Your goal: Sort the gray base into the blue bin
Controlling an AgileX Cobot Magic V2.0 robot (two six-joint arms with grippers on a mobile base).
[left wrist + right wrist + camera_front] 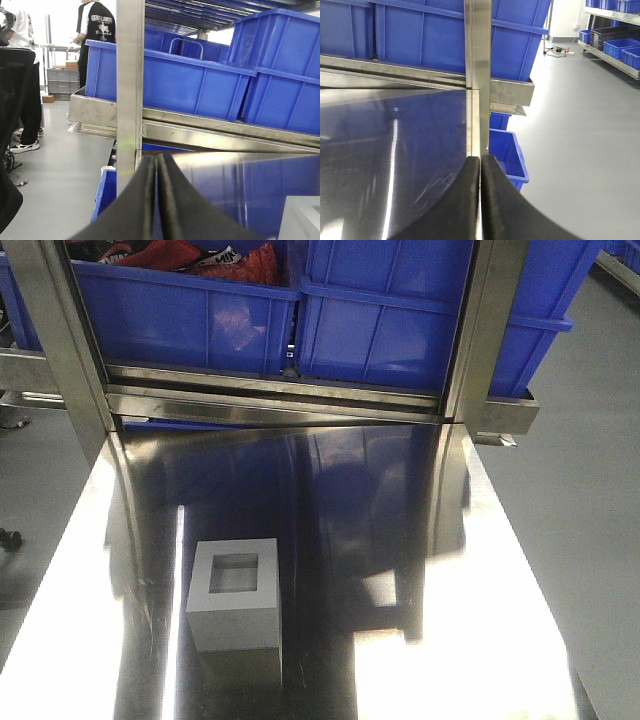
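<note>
You'll find the gray base [235, 592] lower left of centre on the steel worktop [420, 540], recess facing up, well apart from the blue bin [400, 330] along the top. Your left tool [157, 164] and right tool [480, 162] are both pressed together.

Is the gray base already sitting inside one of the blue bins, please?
No, the gray base rests on the steel table, recess up, short of the blue bins behind it.

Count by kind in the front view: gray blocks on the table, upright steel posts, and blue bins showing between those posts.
Gray base: 1
Upright posts: 2
Blue bins: 3
Total: 6
</note>
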